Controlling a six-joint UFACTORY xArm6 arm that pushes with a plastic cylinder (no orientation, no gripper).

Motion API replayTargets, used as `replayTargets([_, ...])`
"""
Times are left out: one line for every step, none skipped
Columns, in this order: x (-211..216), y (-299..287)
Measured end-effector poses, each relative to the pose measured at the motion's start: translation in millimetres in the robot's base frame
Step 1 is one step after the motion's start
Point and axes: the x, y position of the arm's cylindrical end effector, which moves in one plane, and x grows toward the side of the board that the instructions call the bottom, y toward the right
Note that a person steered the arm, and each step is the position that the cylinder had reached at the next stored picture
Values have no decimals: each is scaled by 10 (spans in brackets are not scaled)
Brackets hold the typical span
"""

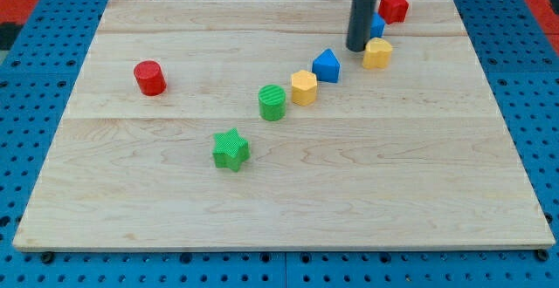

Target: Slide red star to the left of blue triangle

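The red star (pixel 394 6) lies near the view's top right of the wooden board (pixel 175 201). A blue block (pixel 376 24), half hidden behind the rod, touches its lower left side; its shape cannot be made out. My tip (pixel 357 48) rests on the board just left of that blue block and of a yellow block (pixel 377 54). Another blue block with a pointed top (pixel 326 65) lies below and left of my tip.
A yellow hexagon (pixel 303 87), a green cylinder (pixel 272 102) and a green star (pixel 231 149) run in a diagonal toward the view's lower left. A red cylinder (pixel 150 78) stands at the left.
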Motion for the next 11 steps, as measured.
replayTargets([1, 376])
replayTargets([-99, 786])
replayTargets([-635, 955])
replayTargets([-1182, 980])
replayTargets([-1188, 825])
replayTargets([-1055, 577])
replayTargets([-892, 294])
replayTargets([-818, 452])
replayTargets([-811, 838])
replayTargets([-621, 864])
replayTargets([-433, 592])
